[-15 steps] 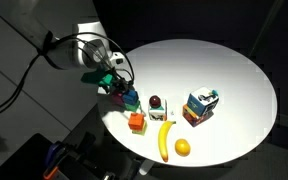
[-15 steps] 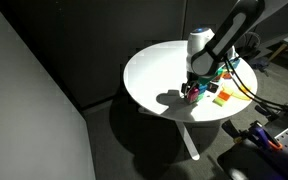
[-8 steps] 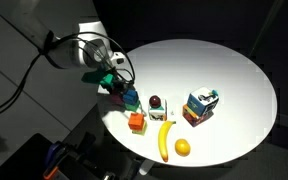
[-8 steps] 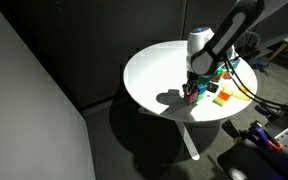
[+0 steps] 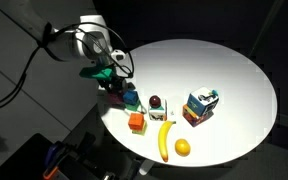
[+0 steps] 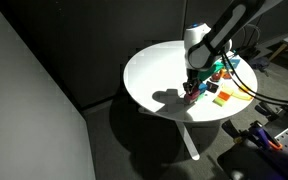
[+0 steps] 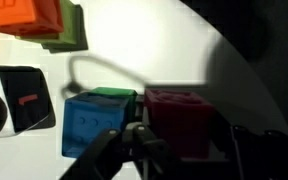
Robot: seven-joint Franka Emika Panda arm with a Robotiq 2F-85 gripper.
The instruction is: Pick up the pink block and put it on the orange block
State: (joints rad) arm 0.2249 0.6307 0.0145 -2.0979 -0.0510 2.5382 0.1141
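Grip check: your gripper [image 7: 184, 138] appears closed on the pink block [image 7: 179, 108], pressing flat opposite sides. It looks light, rigid and smooth, so keep it centred.

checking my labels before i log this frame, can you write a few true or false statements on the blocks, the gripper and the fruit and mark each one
1. The pink block sits between the fingers of the gripper. True.
2. The pink block is stacked on the orange block. False: the orange block stands apart on the table with nothing on top.
3. A banana lies next to a round orange fruit. True.
4. The blue-teal cube is across the table from the pink block. False: it is right beside it.
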